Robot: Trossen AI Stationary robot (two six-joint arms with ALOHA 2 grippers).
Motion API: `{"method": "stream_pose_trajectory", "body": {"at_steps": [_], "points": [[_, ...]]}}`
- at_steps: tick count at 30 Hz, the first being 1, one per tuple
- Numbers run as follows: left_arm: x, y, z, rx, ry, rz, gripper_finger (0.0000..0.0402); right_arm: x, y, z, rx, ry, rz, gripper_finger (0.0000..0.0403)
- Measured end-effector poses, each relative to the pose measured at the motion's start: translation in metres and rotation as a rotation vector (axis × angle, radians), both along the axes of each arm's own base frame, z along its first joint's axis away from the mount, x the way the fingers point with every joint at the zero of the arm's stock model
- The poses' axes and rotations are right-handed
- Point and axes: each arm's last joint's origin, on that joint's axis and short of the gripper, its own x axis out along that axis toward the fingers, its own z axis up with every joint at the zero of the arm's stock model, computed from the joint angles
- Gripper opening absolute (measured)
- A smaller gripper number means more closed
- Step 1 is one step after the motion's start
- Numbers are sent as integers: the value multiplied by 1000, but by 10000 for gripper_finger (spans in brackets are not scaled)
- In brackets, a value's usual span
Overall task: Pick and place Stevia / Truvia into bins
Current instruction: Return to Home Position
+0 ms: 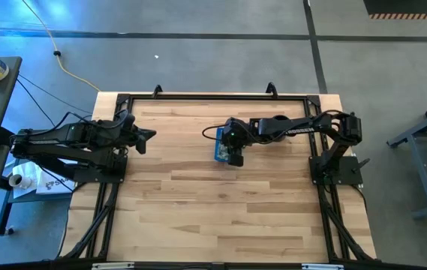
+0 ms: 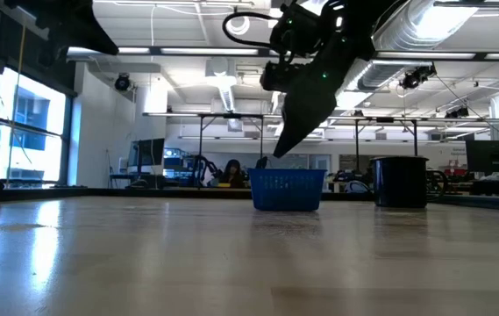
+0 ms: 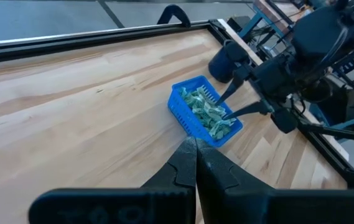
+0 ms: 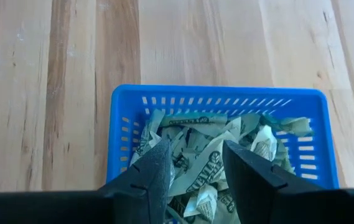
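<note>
The blue bin [image 1: 220, 148] stands on the wooden table right of centre and holds a heap of pale green and white Stevia / Truvia packets [image 3: 208, 112] [image 4: 214, 137]. My right gripper [image 3: 221, 107] [image 4: 195, 162] slants down over the bin, its fingers open with a gap between them. In the low view its fingertip [image 2: 265, 161] stands about level with the bin's rim [image 2: 287, 174]. My left gripper [image 1: 151, 136] [image 3: 192, 144] waits shut, raised over the table's left side and pointing toward the bin. My right gripper comes at the heap of packets [image 4: 195, 180] from above, slanting in from the table's right side. Nothing shows pinched between its fingers. Whether the fingertips [image 3: 226, 116] touch the packets, I cannot tell.
A dark mug [image 2: 400, 182] [image 3: 228, 61] stands just beyond the bin, toward the table's far right. A black frame rail [image 1: 213, 95] runs along the table's far edge. Bare wood [image 1: 221, 217] spreads over the near half of the table.
</note>
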Motion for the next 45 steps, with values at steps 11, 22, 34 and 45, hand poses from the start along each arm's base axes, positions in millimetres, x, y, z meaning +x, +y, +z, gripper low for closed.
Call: {"method": "stream_pose_trajectory", "body": {"at_steps": [11,22,34,45], "points": [[0,0,0,-2,-7,1,40,-1,0,0,66,-4,-95,138],[0,0,0,-2,-5,1,40,-2,1,-1,84,8,-77,138],[0,0,0,-2,-5,2,40,-2,2,-1,116,10,-63,138],[0,0,0,-4,-4,-3,40,-4,4,-3,171,37,-27,138]]}}
